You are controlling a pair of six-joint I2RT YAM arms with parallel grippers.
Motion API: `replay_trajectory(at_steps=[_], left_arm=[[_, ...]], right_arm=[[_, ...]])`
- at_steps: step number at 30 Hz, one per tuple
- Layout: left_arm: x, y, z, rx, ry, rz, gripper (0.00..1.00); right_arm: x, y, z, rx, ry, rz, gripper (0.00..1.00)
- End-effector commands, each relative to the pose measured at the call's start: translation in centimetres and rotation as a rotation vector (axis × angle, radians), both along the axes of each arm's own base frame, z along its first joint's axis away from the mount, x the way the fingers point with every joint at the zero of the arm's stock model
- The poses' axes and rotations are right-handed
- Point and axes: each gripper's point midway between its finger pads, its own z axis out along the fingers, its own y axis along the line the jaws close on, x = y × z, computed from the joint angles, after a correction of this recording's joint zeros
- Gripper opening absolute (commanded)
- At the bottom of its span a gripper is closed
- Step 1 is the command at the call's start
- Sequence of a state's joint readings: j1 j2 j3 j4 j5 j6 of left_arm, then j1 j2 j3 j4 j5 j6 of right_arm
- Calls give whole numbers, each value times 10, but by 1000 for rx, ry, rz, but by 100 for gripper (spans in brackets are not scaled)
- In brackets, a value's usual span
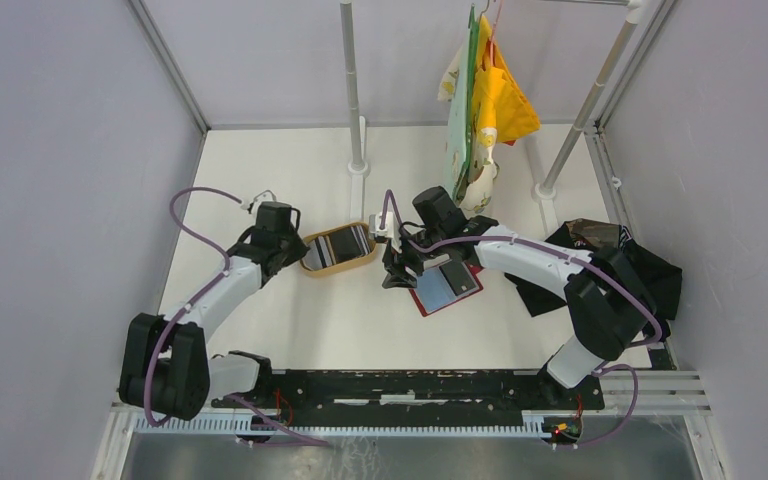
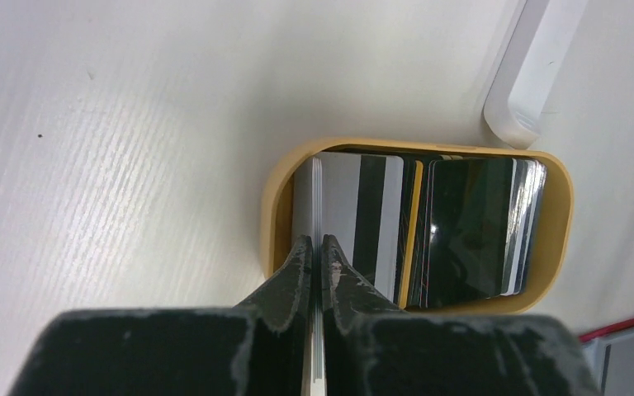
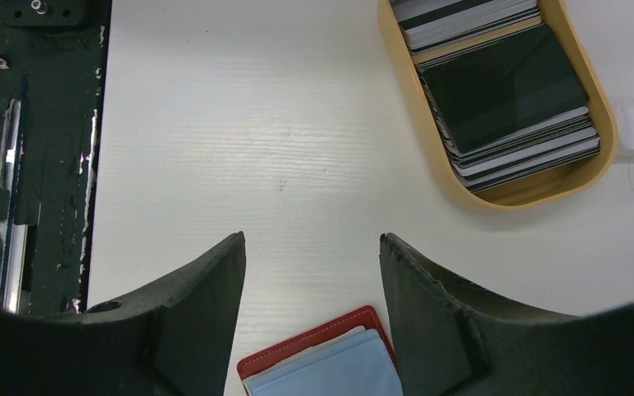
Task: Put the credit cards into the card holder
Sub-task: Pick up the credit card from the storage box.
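Observation:
The credit cards lie in stacks in a tan oval tray. They also show at the top of the right wrist view as credit cards. My left gripper is at the tray's near end, shut on a thin light bundle of cards seen edge-on between its fingers. From above, the left gripper touches the tray's left end. The card holder, a red wallet, lies open with its blue-grey lining up. My right gripper hangs open above the wallet's red corner, holding nothing.
A black cloth lies at the right edge. Clothes hang from a rack, whose poles stand behind the tray. A white pole foot sits just beyond the tray. The black base rail runs along the near edge.

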State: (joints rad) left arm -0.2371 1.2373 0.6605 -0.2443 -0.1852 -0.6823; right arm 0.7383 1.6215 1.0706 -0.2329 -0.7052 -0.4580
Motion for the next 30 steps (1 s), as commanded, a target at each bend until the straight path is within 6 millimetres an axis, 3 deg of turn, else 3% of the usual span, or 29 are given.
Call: replay_trajectory(at_steps=[1,8,12,16,23,27,30], left_arm=[[15,6,18,83,-15,-34,3],[19,-5,-4,103,64,-90,12],[20,-7,-4,122,68,-93,20],[23,-17,4,110,51,-119,33],[27,-30,23,56,-19,-150,38],[26,-30,43,40,-104,-154,42],[23,-19,58,55,-188,-113,47]], right_arm=[[6,4,1,18,-9,-10,66],[9,5,1,13,-15,-24,66],[10,5,0,12,-14,-25,67],[11,5,1,12,-17,-27,67],[31,17,15,57,-13,-135,68],[42,35,22,60,-5,-184,68],[59,48,21,35,-34,-255,69]])
